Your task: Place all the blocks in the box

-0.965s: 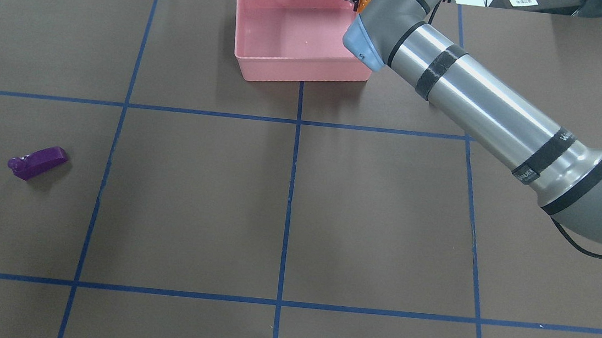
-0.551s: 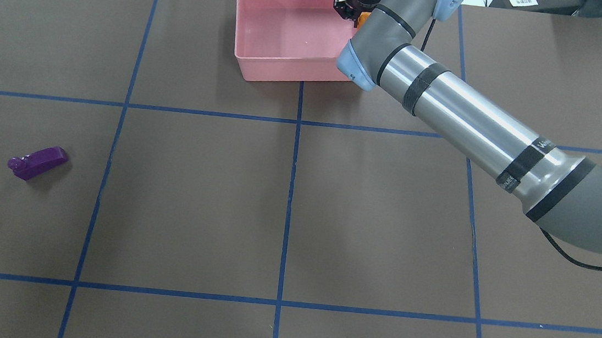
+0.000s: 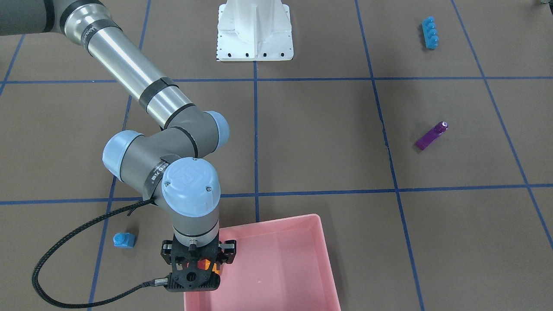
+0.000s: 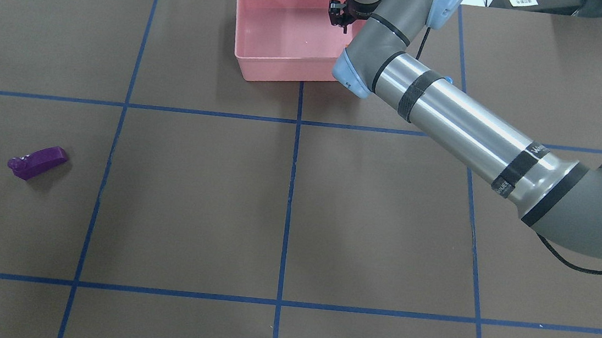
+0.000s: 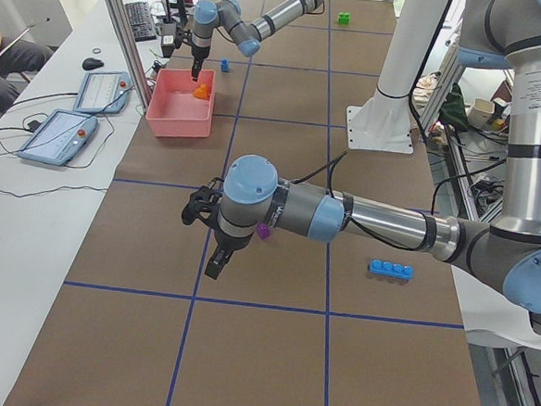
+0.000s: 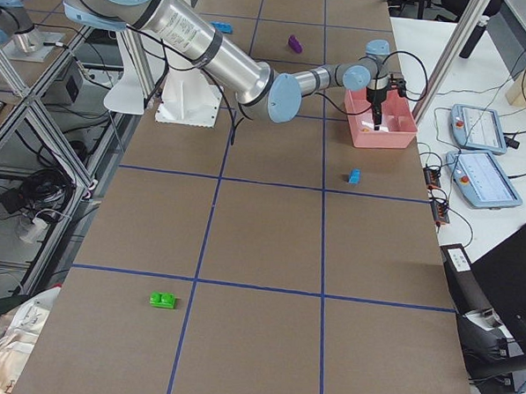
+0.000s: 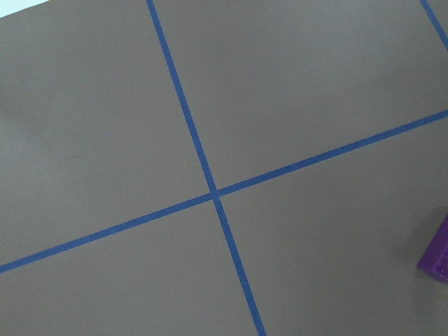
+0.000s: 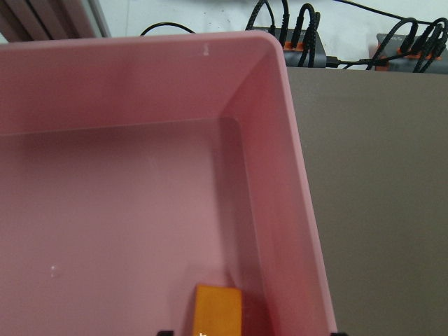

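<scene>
Blue single-stud brick [image 3: 124, 240] sits on the desk [image 3: 319, 129] far left, just outside the box [image 3: 302, 242]. Next, the right claw [image 3: 201, 265] hangs over the pink box's corner, seemingly spread, with the orange brick [image 8: 217, 308] lying inside by the wall. Purple brick [image 3: 430, 135] and long blue brick [image 3: 429, 32] lie rightward on the desk. Left claw [image 5: 213, 259]: spread or closed, can't tell.

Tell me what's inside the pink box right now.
One orange block, by the wall on the robot's right, below the right end effector. Otherwise the box floor in view is bare; the right arm hides one corner from overhead.
</scene>
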`<act>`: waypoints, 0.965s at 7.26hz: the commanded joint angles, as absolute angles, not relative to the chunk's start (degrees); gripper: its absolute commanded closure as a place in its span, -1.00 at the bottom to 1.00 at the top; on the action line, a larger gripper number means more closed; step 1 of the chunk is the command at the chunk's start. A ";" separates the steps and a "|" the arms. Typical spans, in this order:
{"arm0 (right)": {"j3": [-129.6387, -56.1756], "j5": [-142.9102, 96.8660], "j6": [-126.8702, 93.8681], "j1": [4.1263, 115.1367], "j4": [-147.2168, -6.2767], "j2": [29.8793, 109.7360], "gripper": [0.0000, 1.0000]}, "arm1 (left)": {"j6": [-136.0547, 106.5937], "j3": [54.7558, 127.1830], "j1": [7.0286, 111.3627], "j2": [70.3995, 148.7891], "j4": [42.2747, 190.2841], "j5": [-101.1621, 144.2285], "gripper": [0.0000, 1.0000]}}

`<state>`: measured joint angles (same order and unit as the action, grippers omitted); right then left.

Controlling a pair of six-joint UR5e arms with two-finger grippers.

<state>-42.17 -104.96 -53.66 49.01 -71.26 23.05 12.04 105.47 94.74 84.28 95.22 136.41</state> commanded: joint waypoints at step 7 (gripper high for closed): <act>-82.98 -118.72 -43.61 57.99 -92.87 42.22 -0.99 | 5.40 107.14 82.39 85.08 111.27 137.29 -1.00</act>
